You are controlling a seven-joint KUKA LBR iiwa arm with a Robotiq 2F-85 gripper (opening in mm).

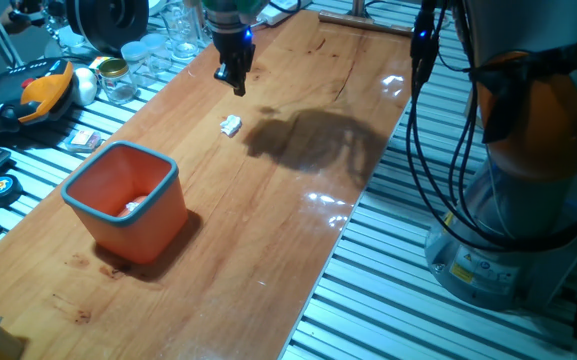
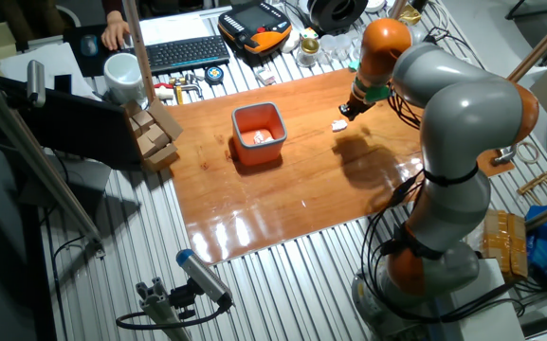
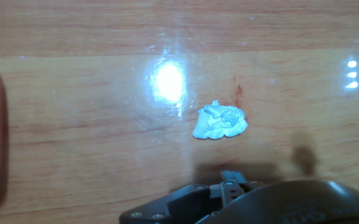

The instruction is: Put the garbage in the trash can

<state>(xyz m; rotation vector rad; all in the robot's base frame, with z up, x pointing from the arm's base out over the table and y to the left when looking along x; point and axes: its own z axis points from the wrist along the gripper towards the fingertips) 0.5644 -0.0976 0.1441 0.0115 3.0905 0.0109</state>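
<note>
The garbage point(image 1: 231, 125) is a small white crumpled scrap lying on the wooden table; it also shows in the other fixed view point(image 2: 340, 124) and in the middle of the hand view point(image 3: 219, 121). My gripper point(image 1: 238, 85) hovers above the table just beyond the scrap, apart from it, with its fingers together and nothing held; it also shows in the other fixed view point(image 2: 347, 112) and at the bottom of the hand view point(image 3: 232, 182). The trash can point(image 1: 128, 200) is an orange bin with a light blue rim, standing left of the scrap point(image 2: 258, 133). Another white scrap point(image 1: 134, 205) lies inside it.
Clear glass jars point(image 1: 133, 60) stand at the table's far left edge, with a keyboard point(image 2: 173, 54), a white mug point(image 2: 121, 71) and tools beyond. Small cardboard boxes point(image 2: 152, 133) sit at the table's corner. The arm's base point(image 2: 444, 237) stands beside the table.
</note>
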